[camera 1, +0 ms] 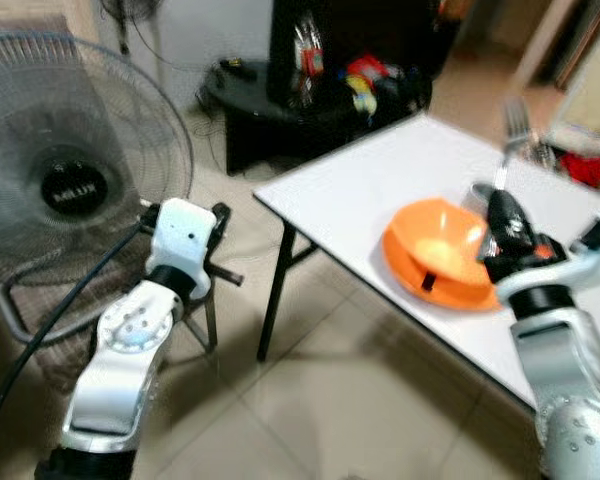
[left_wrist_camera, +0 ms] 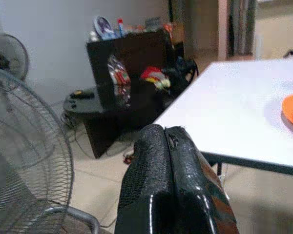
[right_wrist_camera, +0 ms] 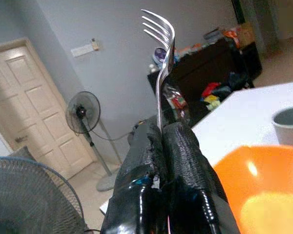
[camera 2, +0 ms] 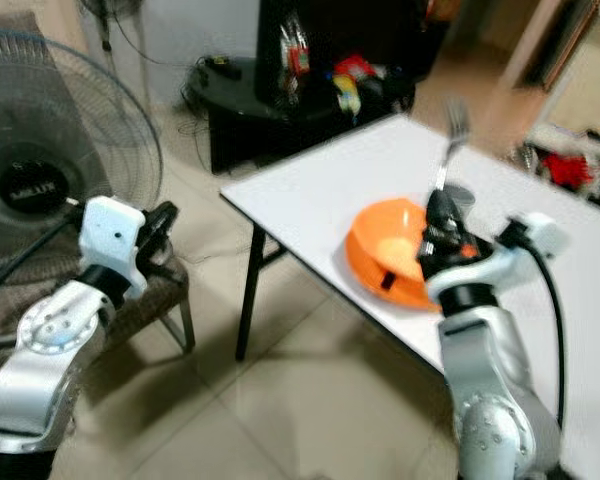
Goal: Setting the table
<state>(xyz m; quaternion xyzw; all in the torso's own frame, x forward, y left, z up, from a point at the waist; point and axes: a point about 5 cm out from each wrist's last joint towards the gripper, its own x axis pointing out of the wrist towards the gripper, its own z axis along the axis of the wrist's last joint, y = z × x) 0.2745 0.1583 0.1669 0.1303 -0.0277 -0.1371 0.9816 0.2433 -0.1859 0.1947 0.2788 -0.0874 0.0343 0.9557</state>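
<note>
An orange bowl (camera 1: 438, 250) rests on the white table (camera 1: 370, 185). My right gripper (camera 1: 502, 205) hovers at the bowl's right rim, shut on a silver fork (right_wrist_camera: 161, 58) that stands upright with its tines up. A grey cup (right_wrist_camera: 288, 124) sits on the table just behind the bowl. My left gripper (left_wrist_camera: 167, 141) is shut with nothing in it; it is held out over the floor to the left of the table, beside the fan.
A large floor fan (camera 1: 70, 190) stands at the left with a metal stand and black cable. A dark cabinet (camera 1: 320, 60) with clutter sits behind the table. Red items (camera 1: 585, 165) lie at the table's far right. Tiled floor spreads below.
</note>
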